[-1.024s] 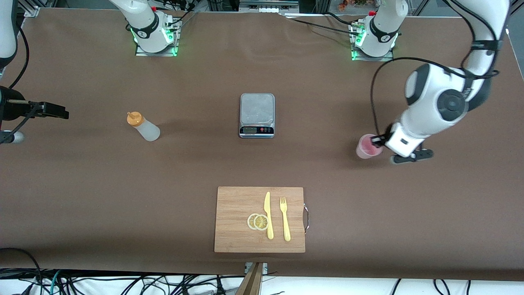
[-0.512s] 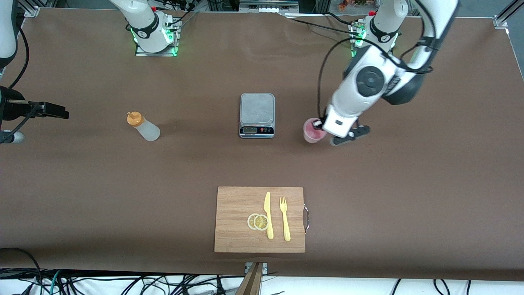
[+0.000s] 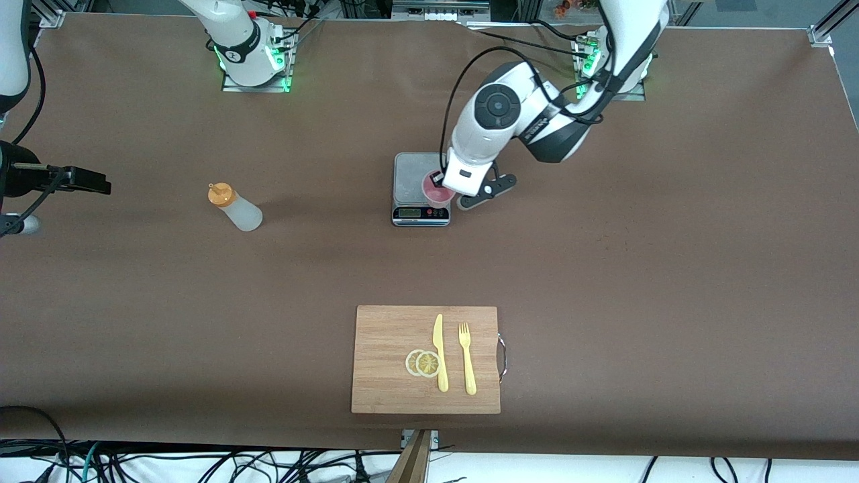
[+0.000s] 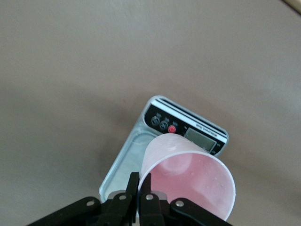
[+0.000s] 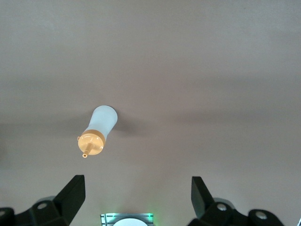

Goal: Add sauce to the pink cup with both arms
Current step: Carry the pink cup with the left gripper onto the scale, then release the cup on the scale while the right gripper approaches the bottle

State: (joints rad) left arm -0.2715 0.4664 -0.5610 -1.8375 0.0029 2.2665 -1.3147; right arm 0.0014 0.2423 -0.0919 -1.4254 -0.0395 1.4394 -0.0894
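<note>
While the left gripper (image 4: 139,188) grasps the pink cup (image 3: 436,192) over the kitchen scale (image 3: 421,188), the right gripper (image 5: 136,197) waits released off to the side of the sauce bottle (image 3: 233,206).

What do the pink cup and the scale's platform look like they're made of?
Pink cup, pinched at its rim by the left gripper: probably thin plastic, matte and slightly translucent, since light glows through its wall. Scale platform: apparently brushed metal, grey with a soft sheen; its display strip looks like glossy black plastic.
</note>
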